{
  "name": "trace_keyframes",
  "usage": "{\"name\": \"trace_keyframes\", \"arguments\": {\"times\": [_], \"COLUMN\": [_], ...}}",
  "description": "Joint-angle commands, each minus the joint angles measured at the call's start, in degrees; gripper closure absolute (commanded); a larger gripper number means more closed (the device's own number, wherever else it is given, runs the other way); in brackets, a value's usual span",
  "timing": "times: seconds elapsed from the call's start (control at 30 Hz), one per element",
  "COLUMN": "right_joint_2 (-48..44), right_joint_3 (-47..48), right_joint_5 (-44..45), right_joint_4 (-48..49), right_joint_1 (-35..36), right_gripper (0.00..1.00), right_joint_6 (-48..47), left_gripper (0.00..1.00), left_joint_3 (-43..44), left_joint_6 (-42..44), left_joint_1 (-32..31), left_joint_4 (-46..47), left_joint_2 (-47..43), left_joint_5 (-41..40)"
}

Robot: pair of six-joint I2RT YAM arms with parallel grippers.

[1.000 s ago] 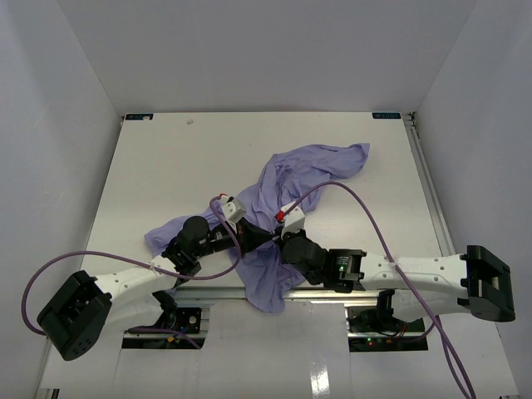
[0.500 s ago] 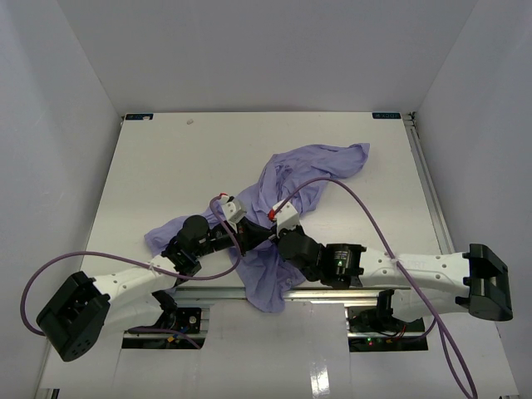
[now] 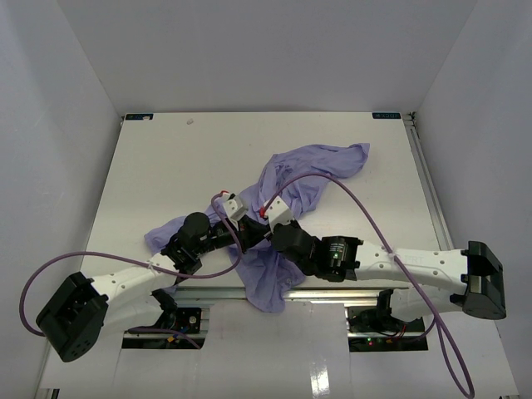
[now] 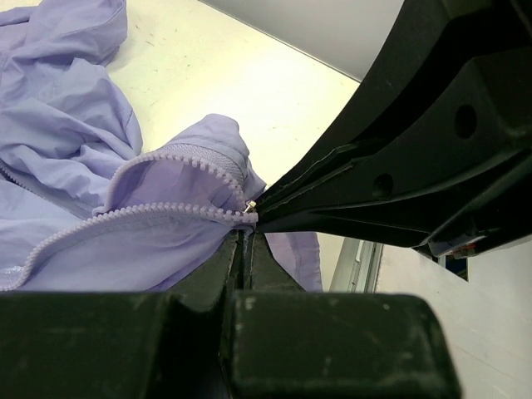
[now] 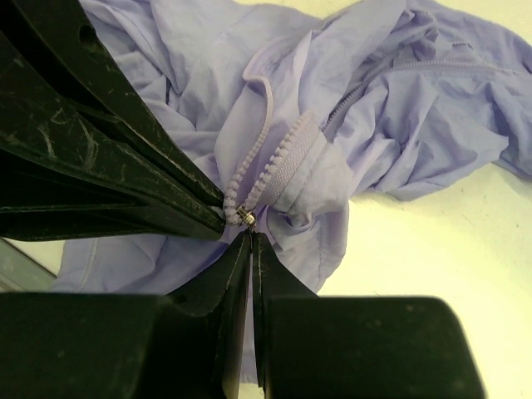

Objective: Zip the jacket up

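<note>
While right pincer grips jacket, arm turned.

Nothing legible — blue tags at the far edge of the table are too small.

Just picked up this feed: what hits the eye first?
The lavender jacket lies crumpled across the middle of the table, its zipper open. Toward the near edge, the left gripper and right gripper meet tip to tip, both pinched shut on the fabric right at the zipper slider.
</note>
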Motion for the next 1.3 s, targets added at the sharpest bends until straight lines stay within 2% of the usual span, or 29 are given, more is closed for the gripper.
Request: {"name": "trace_keyframes", "arguments": {"times": [0.0,0.37,0.63,0.97,1.13,1.27], "right_joint_2": [0.18,4.01,3.59,2.46,3.61,2.47], "right_joint_3": [7.69,14.00,15.57,14.16,15.15,14.44], "right_joint_5": [3.89,5.92,9.46,9.90,13.61,13.59], "right_joint_4": [-6.15,-14.13,-15.46,-12.87,-13.02,-7.42], "right_joint_1": [-0.48,-0.40,-0.39,-0.38,-0.32,-0.40], "right_gripper": [0.92,0.92,0.92,0.92,0.92,0.92], "right_joint_6": [1.41,1.08,0.07,-5.24,-6.25,-9.13], "left_gripper": [1.00,1.00,1.00,1.00,1.00,1.00], "left_joint_3": [0.46,0.74,0.90,0.53,0.91,0.83], "left_joint_6": [1.25,1.25,1.16,0.92,0.80,0.69], "left_joint_1": [0.16,0.16,0.15,0.16,0.15,0.07], "left_joint_4": [-8.64,-11.81,-12.88,-13.14,-14.12,-14.24], "left_joint_2": [-1.14,-3.85,-4.50,-5.46,-4.91,-4.46], "left_joint_5": [-1.41,-1.90,-1.05,0.11,1.05,1.06]}}
